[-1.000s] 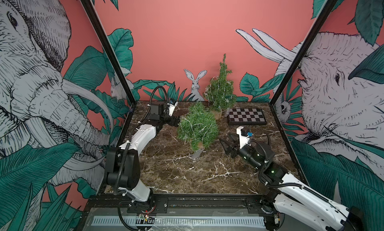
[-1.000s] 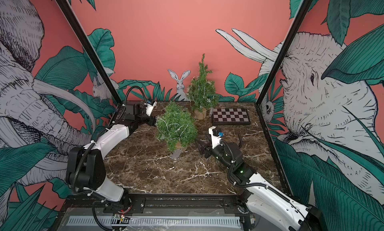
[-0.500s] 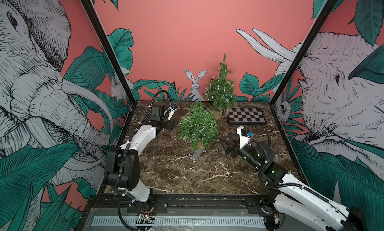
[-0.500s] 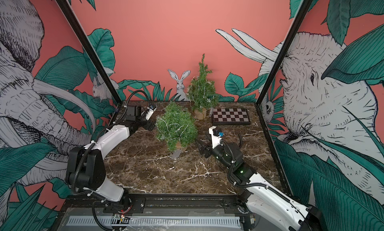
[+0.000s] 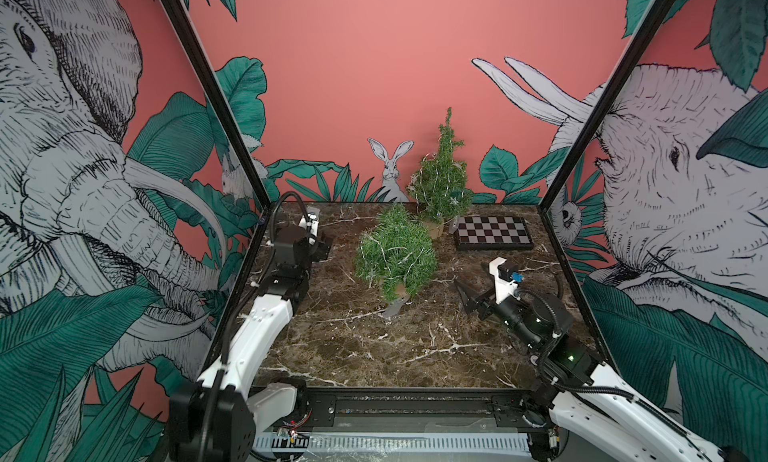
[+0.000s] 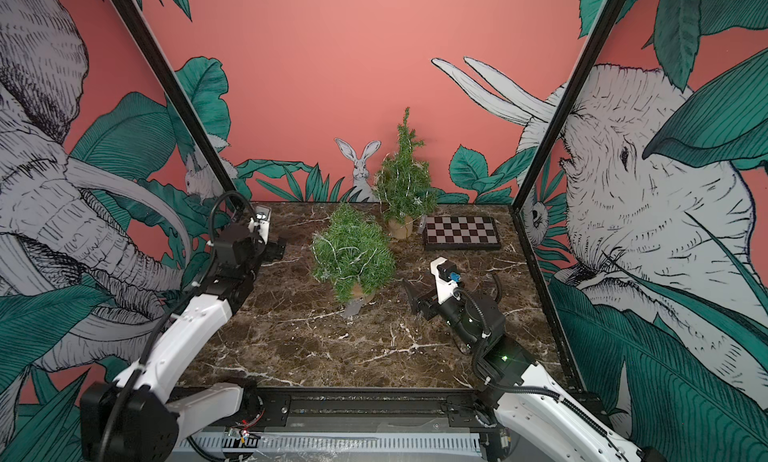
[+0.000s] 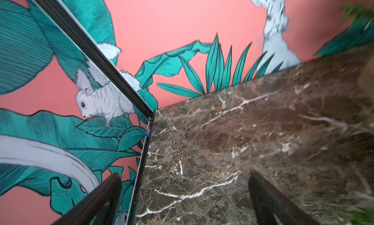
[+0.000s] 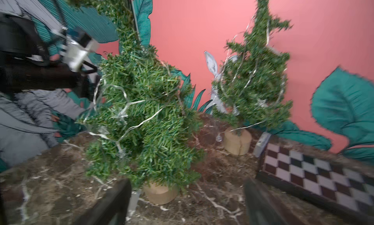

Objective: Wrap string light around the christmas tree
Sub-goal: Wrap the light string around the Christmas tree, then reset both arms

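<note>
Right gripper (image 5: 468, 299) hangs open and empty, christmas tree (image 5: 395, 256) just ahead of it.
String light (image 8: 141, 122) drapes loosely over its branches; snag a loop reaching in and that tree probably tips.

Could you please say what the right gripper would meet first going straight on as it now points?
Probably the lower branches of the nearer green artificial Christmas tree, just above its round wooden base; the open right gripper aims there, though depth is unclear.
</note>
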Robot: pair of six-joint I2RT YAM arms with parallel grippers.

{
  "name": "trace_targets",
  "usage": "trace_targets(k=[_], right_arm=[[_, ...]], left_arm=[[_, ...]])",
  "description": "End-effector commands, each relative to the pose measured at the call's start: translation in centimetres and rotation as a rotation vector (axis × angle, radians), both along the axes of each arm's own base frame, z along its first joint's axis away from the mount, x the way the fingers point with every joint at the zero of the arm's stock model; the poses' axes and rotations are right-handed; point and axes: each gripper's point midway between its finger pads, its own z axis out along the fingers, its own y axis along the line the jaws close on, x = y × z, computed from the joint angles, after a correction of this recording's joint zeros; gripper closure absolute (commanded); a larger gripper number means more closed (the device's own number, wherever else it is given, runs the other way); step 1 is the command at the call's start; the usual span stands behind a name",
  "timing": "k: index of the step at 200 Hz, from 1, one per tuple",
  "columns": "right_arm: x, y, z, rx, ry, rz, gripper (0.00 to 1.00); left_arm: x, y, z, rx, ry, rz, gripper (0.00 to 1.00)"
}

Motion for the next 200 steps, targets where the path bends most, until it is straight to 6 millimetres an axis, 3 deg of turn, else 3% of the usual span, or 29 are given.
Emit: trace_targets(k=[1,18,41,58,79,98,112,147,167,179,200], right_arm=[[1.7,-6.0,1.6,0.006,-0.070,-0.351,0.01],[2.0,-9.5,1.5,0.060,-0.124,-0.552,0.01],[1.8,-9.8,1.2,-0.007,-0.214,-0.572,0.01],[2.2,-9.8,1.0,-0.086,-0.250,-0.604,0.01],[3.8,-9.4,-1.5,-0.266,-0.231,-0.623,0.01],[5.2,-11.5,-4.0,-0.262,-0.198,-0.749,0.01],[6.2,-13.1,-6.3,-0.236,-0.175,-0.814,0.00],[9.7,-14.0,-13.2,-0.369,0.013,-0.805,0.01],[10.9,-14.6,-15.2,-0.376,0.030,-0.832,0.00],[11.6,-14.7,-16.6,-0.393,0.051,-0.825,0.01],[12.8,-14.7,-16.9,-0.433,0.036,-0.808,0.01]], left_arm=[[-2.1,-0.4,0.3,-0.221,-0.064,-0.018,0.01],[-3.7,1.2,-1.9,-0.242,-0.022,0.074,0.00],[-5.8,4.2,-4.8,-0.306,-0.017,0.261,0.01],[-7.1,4.8,-6.3,-0.304,-0.057,0.273,0.01],[-8.3,5.6,-7.6,-0.304,-0.147,0.290,0.02],[-8.9,6.2,-8.8,-0.285,-0.195,0.309,0.08],[-8.9,6.2,-9.9,-0.234,-0.138,0.309,0.05],[-7.3,6.1,-13.4,-0.121,-0.011,0.318,0.01],[-6.3,5.9,-15.3,-0.111,0.024,0.323,0.01],[-5.4,5.7,-15.5,-0.096,0.027,0.317,0.01],[-3.5,4.8,-16.0,-0.046,0.077,0.269,0.01]])
